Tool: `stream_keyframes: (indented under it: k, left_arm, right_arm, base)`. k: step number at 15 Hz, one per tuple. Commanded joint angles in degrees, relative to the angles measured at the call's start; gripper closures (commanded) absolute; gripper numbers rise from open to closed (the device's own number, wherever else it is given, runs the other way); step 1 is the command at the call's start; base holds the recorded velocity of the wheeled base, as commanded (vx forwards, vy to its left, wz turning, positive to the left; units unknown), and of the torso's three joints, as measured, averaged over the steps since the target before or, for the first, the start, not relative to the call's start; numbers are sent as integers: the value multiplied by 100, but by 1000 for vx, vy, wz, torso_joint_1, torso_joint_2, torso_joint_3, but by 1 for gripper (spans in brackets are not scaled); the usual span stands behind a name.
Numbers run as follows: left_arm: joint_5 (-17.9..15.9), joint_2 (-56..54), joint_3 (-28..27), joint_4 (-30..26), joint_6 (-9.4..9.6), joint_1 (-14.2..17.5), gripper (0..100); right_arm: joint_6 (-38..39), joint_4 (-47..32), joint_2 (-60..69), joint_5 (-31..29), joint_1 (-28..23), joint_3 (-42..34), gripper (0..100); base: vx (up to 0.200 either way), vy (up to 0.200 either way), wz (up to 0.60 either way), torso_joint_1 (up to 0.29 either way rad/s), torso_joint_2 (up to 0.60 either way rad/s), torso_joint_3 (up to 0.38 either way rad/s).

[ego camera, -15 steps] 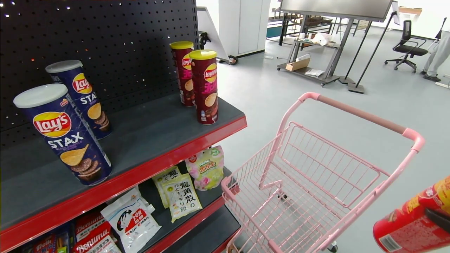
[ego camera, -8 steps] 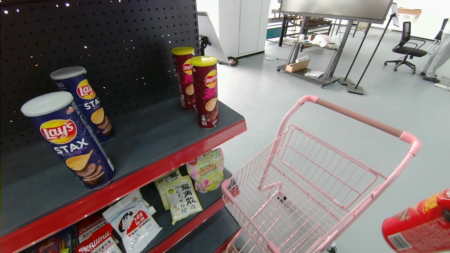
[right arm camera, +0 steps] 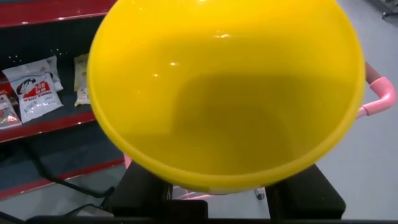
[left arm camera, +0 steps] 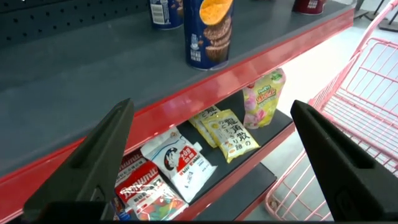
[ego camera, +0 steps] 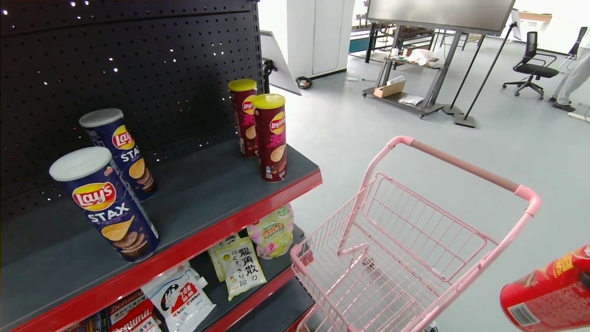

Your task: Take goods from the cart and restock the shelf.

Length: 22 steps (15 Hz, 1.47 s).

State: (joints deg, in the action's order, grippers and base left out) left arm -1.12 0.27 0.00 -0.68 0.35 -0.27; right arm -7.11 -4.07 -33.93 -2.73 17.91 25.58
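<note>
My right gripper (right arm camera: 224, 194) is shut on a red chip can (ego camera: 548, 295), held on its side to the right of the pink cart (ego camera: 461, 163). In the right wrist view its yellow lid (right arm camera: 224, 87) faces the camera, with a black finger on each side. On the dark top shelf (ego camera: 203, 184) stand two blue cans (ego camera: 108, 207) at the left and two maroon cans with yellow lids (ego camera: 271, 138) at the right end. My left gripper (left arm camera: 211, 168) is open with nothing in it, in front of the shelf's red edge (left arm camera: 186, 93).
Snack bags (ego camera: 239, 265) lie on the lower shelf beside the cart's front corner. A black pegboard (ego camera: 138, 60) backs the shelf. Bare shelf board lies between the blue and maroon cans. Stands and an office chair (ego camera: 530, 64) are far behind on the grey floor.
The head camera has shifted, so the shelf and cart sit lower in the picture. The red can stays in my right gripper near the same corner.
</note>
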Motion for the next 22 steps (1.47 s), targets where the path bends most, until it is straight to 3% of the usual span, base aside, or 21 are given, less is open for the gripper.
stream_keyframes:
  k: [1,12,22]
  left_arm:
    - [-2,0,0,-2,0,0,0]
    - [-2,0,0,-2,0,0,0]
    - [-2,0,0,-2,0,0,0]
  right_arm:
    - [-1,3,-79,9,2,18,100]
    - [-405,3,-193,1,2,62,100]
    - [-397,-15,-61,-26,-7,-18,100]
  base:
    - [0,0,0,168,-373,-203]
    - [0,0,0,129,-288,-160]
    - [0,0,600,5,0,0]
